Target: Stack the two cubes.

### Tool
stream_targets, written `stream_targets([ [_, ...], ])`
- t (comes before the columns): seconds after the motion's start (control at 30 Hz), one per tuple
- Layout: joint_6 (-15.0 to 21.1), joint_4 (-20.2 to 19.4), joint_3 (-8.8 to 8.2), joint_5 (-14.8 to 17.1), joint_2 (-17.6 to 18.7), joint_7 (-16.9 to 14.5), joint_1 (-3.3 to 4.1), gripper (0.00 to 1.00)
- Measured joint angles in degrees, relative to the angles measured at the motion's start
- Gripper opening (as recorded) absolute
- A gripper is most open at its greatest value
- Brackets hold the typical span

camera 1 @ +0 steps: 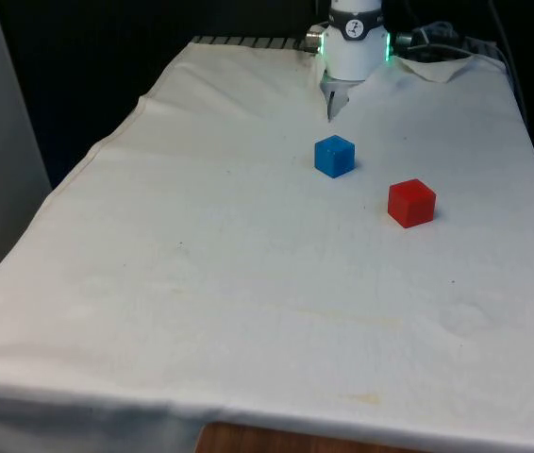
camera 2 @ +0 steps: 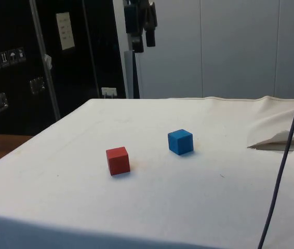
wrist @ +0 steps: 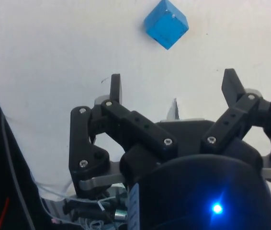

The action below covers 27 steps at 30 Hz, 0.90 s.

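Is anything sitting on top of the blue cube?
No. The blue cube has a bare top; the red cube sits apart on the white cloth. Its underside is hidden.

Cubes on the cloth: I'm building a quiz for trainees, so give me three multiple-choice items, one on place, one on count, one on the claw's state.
1. Which cube lies nearer the front view's right?
A red cube
B blue cube
C neither

2. How many cubes are on the cloth?
A one
B two
C three

3. The claw is:
A shut on a cube
B open, holding nothing
C resting on the red cube

Answers:
1 A, the red cube sits right of the blue cube.
2 B, just those two on the cloth.
3 B, the claw has its fingers spread above bare cloth.
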Motion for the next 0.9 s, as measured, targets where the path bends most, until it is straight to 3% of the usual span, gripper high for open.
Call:
stream_targets([
  [0.9, 10.49, -9.8, -0.06, -1.55, 0.0, 8.37, -0.11, 1.0],
])
